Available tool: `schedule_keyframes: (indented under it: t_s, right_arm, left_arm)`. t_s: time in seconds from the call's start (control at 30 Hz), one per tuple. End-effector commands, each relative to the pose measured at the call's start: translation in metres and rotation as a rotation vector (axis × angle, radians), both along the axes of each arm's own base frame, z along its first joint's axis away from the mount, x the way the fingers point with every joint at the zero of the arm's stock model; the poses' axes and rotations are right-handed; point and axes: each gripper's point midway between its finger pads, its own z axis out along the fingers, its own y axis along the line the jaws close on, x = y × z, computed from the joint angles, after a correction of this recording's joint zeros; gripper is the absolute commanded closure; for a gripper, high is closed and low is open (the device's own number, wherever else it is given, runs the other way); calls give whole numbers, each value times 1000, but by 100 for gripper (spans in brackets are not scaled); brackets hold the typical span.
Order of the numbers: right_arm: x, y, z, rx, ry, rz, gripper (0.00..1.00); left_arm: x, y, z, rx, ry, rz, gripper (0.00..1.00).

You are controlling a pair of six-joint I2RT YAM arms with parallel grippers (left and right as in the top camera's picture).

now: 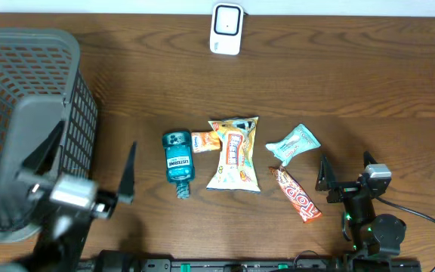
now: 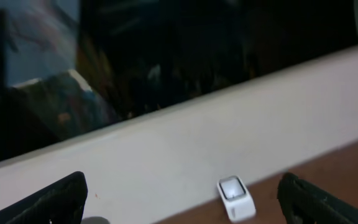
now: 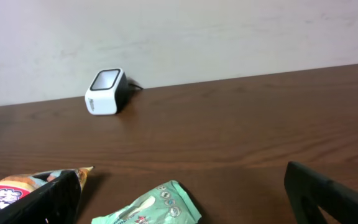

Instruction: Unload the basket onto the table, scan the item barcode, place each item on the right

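A white barcode scanner (image 1: pixel 226 29) stands at the table's far edge, also in the left wrist view (image 2: pixel 236 198) and the right wrist view (image 3: pixel 107 91). Mid-table lie a blue mouthwash bottle (image 1: pixel 178 157), a small orange packet (image 1: pixel 205 141), a large snack bag (image 1: pixel 234 153), a teal packet (image 1: pixel 293 143) and a red candy bar (image 1: pixel 296 194). My right gripper (image 1: pixel 346 170) is open, low, just right of the candy bar; the teal packet (image 3: pixel 151 208) lies ahead of its jaws (image 3: pixel 181 171). My left gripper (image 1: pixel 89 162) is open and raised, holding nothing (image 2: pixel 182 180).
A grey mesh basket (image 1: pixel 21 68) fills the left side of the table, right beside the left arm. A cable (image 1: pixel 429 223) trails from the right arm at the front right. A pale wall (image 3: pixel 229 31) rises behind the scanner.
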Motion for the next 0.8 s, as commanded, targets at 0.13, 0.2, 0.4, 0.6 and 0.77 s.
schedule_keyframes:
  t_s: [0.13,0.2,0.4,0.6,0.77]
  right_arm:
    - [0,1,-1,-11,2,4,1]
    - [0,1,-1,-11,2,4,1]
    - [0,1,-1,-11,2,4,1]
    - [0,1,-1,-11,2,4,1]
    - [0,1,-1,-11,2,4,1]
  left_arm:
    - [-35,10,21,-42,-115,40,2]
    - [-40,11,31,-43,-162,44,2]
    - [-69,16,79,-151,-344,24,2]
    - [-82,52,92,-251,-343,210,2]
    - [-80,62,84,-265,-299,279,2]
